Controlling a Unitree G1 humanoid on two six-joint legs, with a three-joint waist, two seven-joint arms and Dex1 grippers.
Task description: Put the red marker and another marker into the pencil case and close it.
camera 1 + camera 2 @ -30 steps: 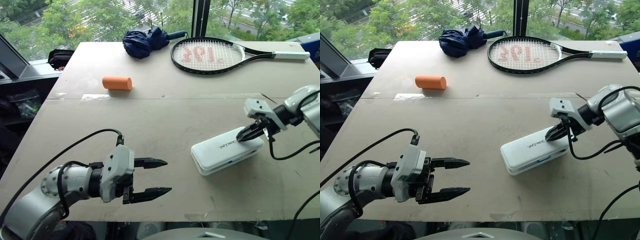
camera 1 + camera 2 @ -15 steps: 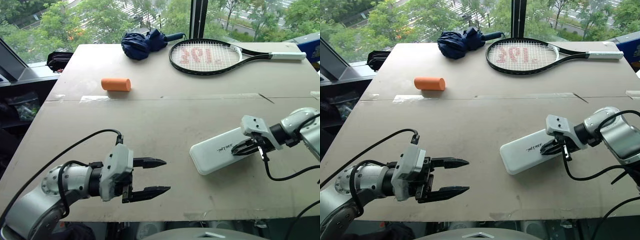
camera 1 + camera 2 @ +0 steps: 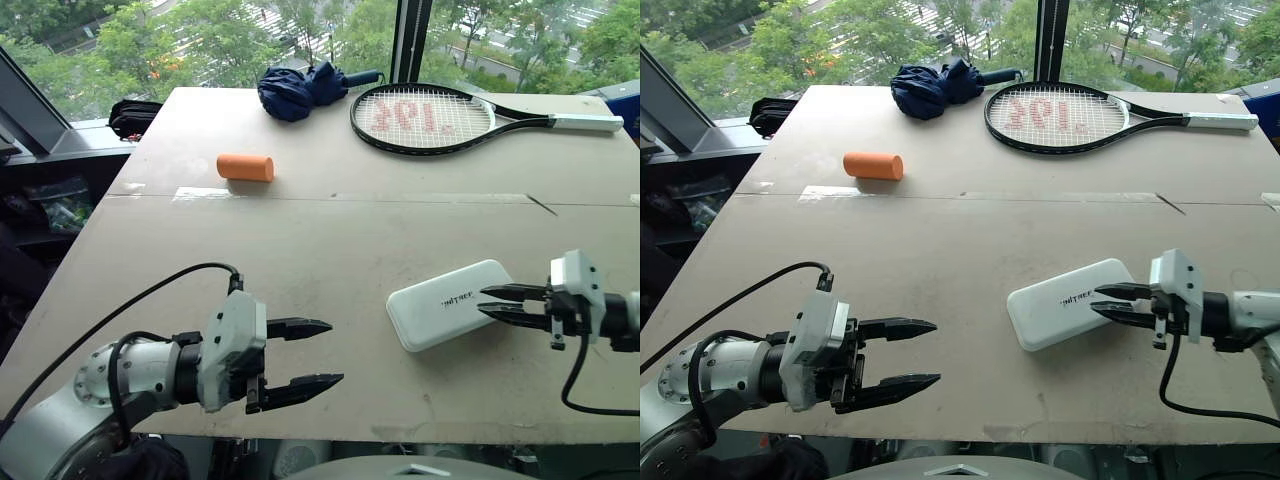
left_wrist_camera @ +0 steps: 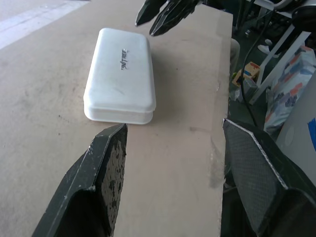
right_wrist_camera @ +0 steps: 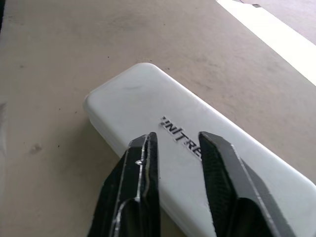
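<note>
I'm seeing the case point(image 3: 450, 304) lying flat and closed on the bench point(image 3: 330, 230), toward my right, its printed lid facing up. My right tool point(image 3: 500, 304) is hovering level just beside the case's right end, its fingers point(image 5: 217, 163) standing a little apart with nothing between them; from its wrist view the tips are sitting over the lid near the print, and I cannot tell whether they are touching it. My left tool point(image 3: 305, 353) is hanging over the bench's near edge, well apart from the case, pointing toward it, jaws wide and holding nothing. An orange cylinder point(image 3: 245, 167) is lying at far left, and a racket point(image 3: 440, 112) and a folded umbrella point(image 3: 305, 88) are resting along the far edge.
</note>
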